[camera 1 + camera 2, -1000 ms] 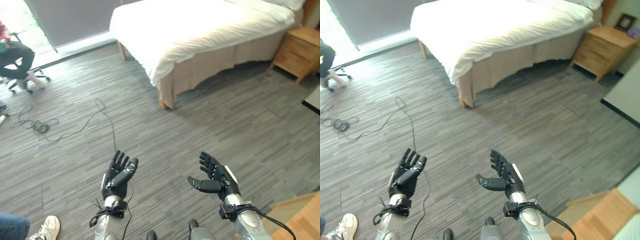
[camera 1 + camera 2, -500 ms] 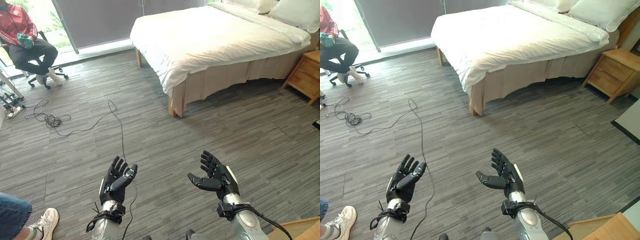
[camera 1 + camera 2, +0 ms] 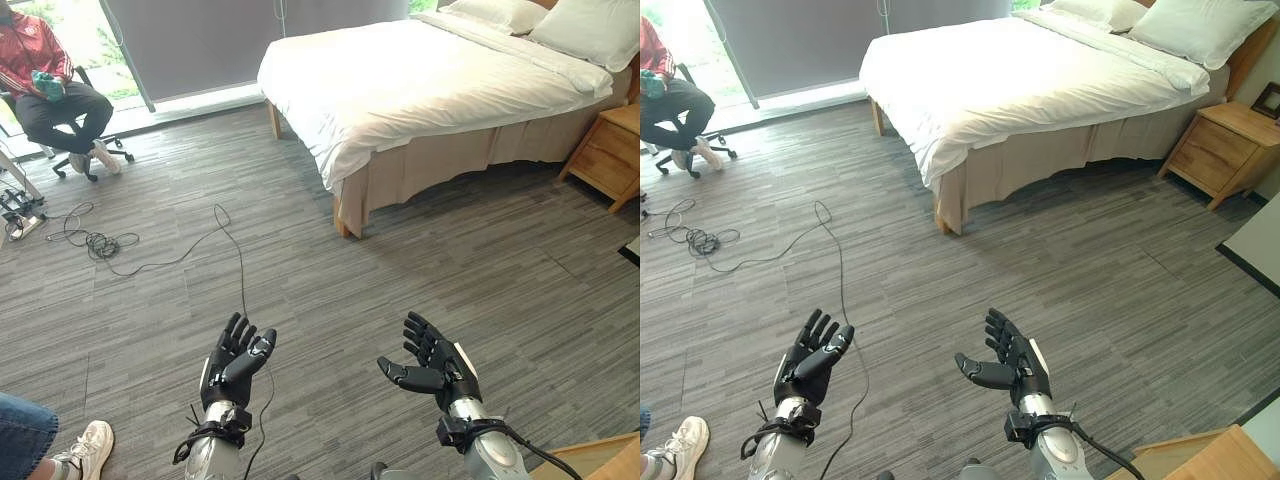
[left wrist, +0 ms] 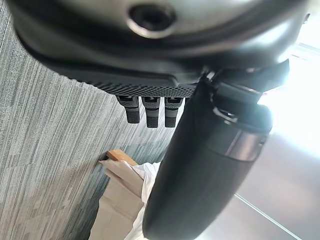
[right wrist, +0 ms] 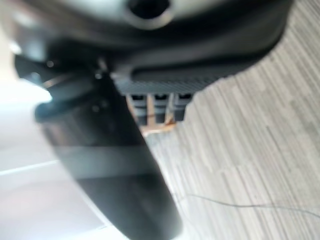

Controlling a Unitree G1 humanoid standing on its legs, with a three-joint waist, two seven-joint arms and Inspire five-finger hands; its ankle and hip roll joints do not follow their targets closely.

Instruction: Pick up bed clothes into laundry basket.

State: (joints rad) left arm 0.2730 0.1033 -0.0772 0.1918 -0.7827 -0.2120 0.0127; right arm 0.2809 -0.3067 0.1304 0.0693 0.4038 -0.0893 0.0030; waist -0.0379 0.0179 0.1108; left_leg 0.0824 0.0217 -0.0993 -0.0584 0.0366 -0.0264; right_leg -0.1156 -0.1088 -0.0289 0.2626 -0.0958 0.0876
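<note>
A bed (image 3: 420, 90) with a white sheet and white pillows (image 3: 585, 25) stands across the room at the back right, well beyond both hands. My left hand (image 3: 232, 365) is raised low in front of me, palm facing inward, fingers straight and spread, holding nothing. My right hand (image 3: 435, 368) is raised beside it, fingers straight, thumb out to the side, also holding nothing. The left wrist view looks past the left hand (image 4: 210, 165) toward the bed's corner (image 4: 120, 175).
A wooden nightstand (image 3: 610, 150) stands right of the bed. A person sits on an office chair (image 3: 50, 95) at the back left, and another person's shoe (image 3: 85, 450) is at the lower left. A wooden piece (image 3: 595, 458) shows at the lower right. Grey carpet lies between me and the bed.
The camera has tilted up over the last second, bringing more of the bed, the pillows and the seated person into view. Both hands stay raised and open in about the same pose.
</note>
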